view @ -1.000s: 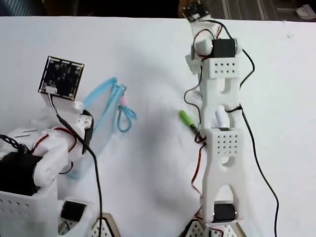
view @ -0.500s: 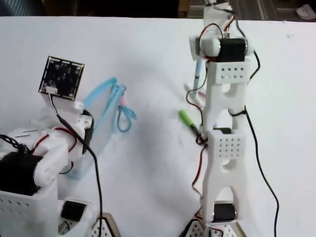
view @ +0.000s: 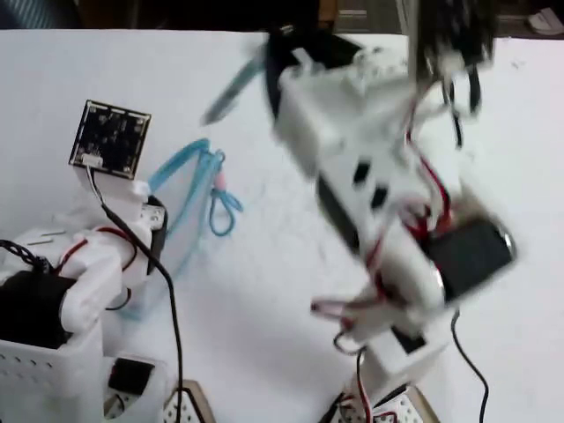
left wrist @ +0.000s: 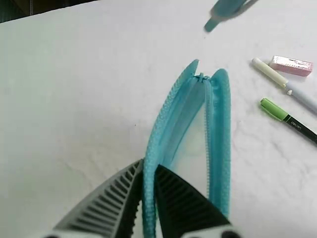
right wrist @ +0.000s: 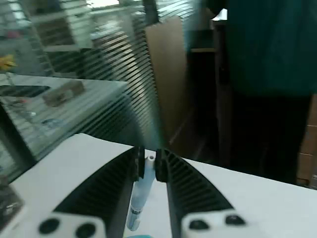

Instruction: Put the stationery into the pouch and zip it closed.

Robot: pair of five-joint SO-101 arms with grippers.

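The white counter (view: 264, 291) carries the blue pouch (view: 189, 189), which lies unzipped at left-centre of the high view, one edge of its mouth pinched in my left gripper (left wrist: 148, 171). At top centre, my right gripper (right wrist: 147, 156) is clamped on a blue pen (right wrist: 140, 196). A green pen (left wrist: 277, 113), a white pen (left wrist: 277, 79) and a pink eraser (left wrist: 291, 65) lie beside the pouch.

The right gripper (view: 270, 58) holds a blue pen (view: 231, 88) near the pouch (view: 188, 189).

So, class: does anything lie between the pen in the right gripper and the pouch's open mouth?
Nothing visible does. The pen in the right gripper hangs over the table beside the pouch, whose edge the left gripper holds, mouth open.
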